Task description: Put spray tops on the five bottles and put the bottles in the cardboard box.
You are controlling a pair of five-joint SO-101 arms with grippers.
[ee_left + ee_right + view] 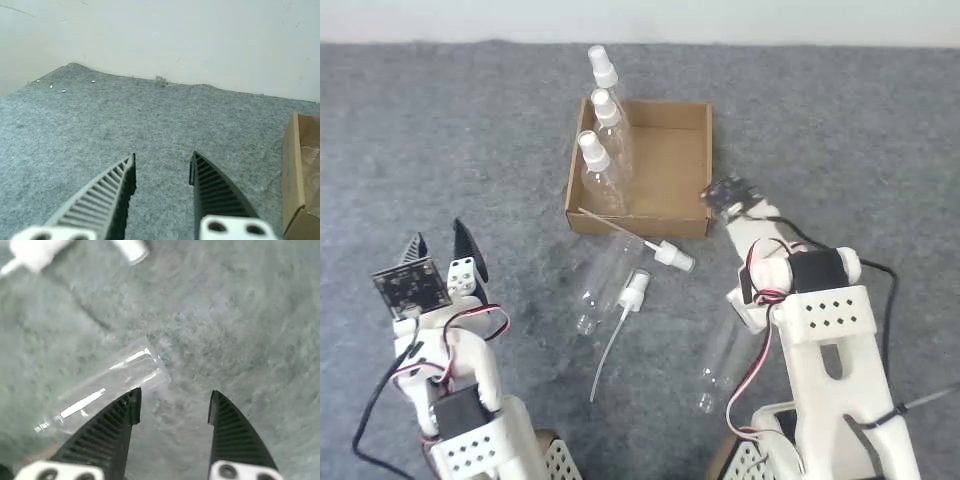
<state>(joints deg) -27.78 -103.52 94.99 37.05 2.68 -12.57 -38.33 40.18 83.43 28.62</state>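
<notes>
Right wrist view looks down between the right gripper's (175, 395) spread, empty fingers at a clear uncapped bottle (105, 390) lying on the grey felt (240, 315), its end just beside one fingertip. The gripper seems poised over it, presumably so it can close on the bottle and steady it for capping. The left gripper (442, 240) sits at the near left, well apart from everything, its fingers likewise apart and holding nothing. It is aimed along bare felt toward the wall (175, 35), probably parked until a spray top is needed. Between the arms, two loose spray tops lie near each other with their dip tubes trailing: one (636, 290) lies against a second open bottle (603, 285), the other (672, 256) just in front of the cardboard box (665, 222). Another bottle (723, 350) lies partly under the right arm and is likely the one seen from its wrist. Farther back, three capped bottles (602, 175) stand in a row along the box's left wall, packed to one side, which leaves room for the two not yet capped.
</notes>
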